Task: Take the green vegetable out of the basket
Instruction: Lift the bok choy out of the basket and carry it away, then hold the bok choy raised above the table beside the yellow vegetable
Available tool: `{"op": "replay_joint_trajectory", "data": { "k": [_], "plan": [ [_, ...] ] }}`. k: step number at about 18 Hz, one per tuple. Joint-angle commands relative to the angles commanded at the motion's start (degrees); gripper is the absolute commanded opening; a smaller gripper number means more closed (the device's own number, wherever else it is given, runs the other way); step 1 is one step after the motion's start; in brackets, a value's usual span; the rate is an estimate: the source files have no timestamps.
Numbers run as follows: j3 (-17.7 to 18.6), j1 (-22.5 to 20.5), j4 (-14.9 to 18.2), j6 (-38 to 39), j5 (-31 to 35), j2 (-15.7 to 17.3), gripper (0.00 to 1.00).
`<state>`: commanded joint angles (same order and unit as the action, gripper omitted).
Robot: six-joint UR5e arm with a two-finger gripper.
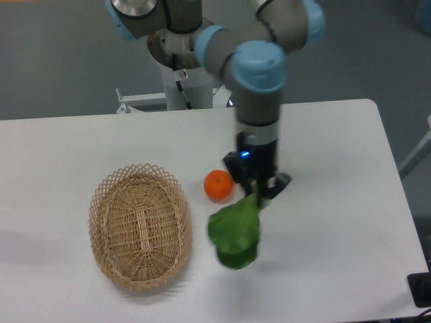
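The grey and light-blue robot arm [256, 74] reaches down from the top of the frame over the white table [337, 222]. Its black pincer [257, 192] is clamped on the stalk end of the leafy green vegetable [234, 234], whose broad dark green leaves hang down and spread toward six o'clock from the grip. The vegetable is blurred, so whether its lower edge touches the table cannot be told.

The oval woven wicker basket [108, 202], light tan with an openwork looped rim, sits on the table at about nine o'clock from the vegetable, near it but apart. Nothing lies inside the basket; only its woven floor shows.

A small round orange fruit [218, 185] rests on the table between the basket's upper right rim and the pincer, at roughly eleven o'clock from the vegetable's leaves and just beside the pincer's left edge in the picture.
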<state>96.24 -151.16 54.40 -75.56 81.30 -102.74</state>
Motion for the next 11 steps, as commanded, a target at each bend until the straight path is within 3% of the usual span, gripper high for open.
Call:
{"op": "replay_joint_trajectory", "data": {
  "k": [4,11],
  "plan": [
    [0.00,-4.40,0.00,-6.60,-0.09,-0.18,0.34],
    [0.09,-5.73,0.35,-8.46,-0.09,-0.44,0.34]
  ]
}}
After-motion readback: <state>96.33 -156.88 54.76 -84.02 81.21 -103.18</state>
